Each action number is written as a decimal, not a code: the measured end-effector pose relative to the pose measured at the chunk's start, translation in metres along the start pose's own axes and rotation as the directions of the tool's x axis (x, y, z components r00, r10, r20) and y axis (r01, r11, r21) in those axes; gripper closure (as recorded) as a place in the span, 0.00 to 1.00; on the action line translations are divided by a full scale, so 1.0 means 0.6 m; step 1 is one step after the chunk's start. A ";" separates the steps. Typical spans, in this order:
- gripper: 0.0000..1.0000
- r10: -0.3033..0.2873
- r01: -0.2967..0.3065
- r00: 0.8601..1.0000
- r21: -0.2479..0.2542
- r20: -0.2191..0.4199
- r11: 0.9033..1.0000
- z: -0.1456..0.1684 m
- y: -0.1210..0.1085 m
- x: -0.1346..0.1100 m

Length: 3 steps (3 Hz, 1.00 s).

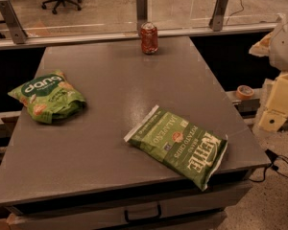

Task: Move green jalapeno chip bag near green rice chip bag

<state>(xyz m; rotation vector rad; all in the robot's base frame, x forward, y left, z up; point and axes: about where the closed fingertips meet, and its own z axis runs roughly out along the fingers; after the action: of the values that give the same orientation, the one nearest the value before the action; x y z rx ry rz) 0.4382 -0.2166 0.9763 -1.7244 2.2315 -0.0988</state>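
Olive-green and flat, the jalapeno bag [180,145] lies at the near right of the tabletop [120,85], one corner hanging past the near edge. The rice bag [48,97] sits well apart at the left. My worry is that a clumsy push or a shallow pinch on that slick film could tip the bag off the near edge, or let it slip mid-carry. A wide sweep might also knock the can [149,38] at the far side. My gripper [277,104] hangs off the right of the tabletop, touching neither bag; it is spread open.
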 end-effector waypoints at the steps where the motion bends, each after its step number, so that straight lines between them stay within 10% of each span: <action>1: 0.00 0.000 0.000 1.000 0.000 0.000 1.000 0.000 0.000 0.000; 3: 0.00 0.019 -0.010 0.993 -0.080 0.116 0.997 0.102 0.043 -0.060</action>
<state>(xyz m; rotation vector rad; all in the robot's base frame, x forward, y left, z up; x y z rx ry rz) 0.4399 -0.1670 0.9192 -1.7077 2.1895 0.0924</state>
